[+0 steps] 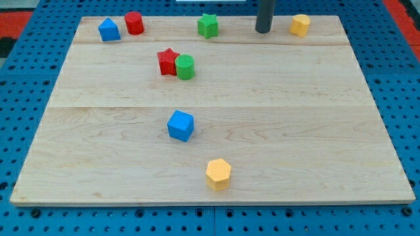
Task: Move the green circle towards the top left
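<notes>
The green circle (185, 67) is a short green cylinder in the upper middle of the wooden board (315, 118). It touches a red star (168, 61) on its left. My tip (263, 30) is the lower end of a dark rod near the view's top edge, well to the right of and above the green circle, with bare board between them. The tip stands between a green star (208, 25) on its left and a yellow block (300, 25) on its right, touching neither.
A blue house-shaped block (109, 30) and a red cylinder (134, 23) stand at the top left. A blue cube (180, 126) sits at the board's middle. A yellow hexagon (218, 174) lies near the bottom edge. Blue perforated table surrounds the board.
</notes>
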Controlling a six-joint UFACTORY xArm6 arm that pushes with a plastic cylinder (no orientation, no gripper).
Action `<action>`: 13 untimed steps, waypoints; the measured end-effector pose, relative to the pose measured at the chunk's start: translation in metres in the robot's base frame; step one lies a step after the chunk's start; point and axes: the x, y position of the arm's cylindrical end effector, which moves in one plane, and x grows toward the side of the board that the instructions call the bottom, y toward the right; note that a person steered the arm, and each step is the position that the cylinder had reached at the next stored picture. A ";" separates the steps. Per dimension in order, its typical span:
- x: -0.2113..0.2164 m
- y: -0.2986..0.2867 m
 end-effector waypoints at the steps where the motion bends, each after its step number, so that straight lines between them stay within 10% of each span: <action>1: 0.009 -0.023; 8: 0.151 -0.194; 13: 0.231 -0.186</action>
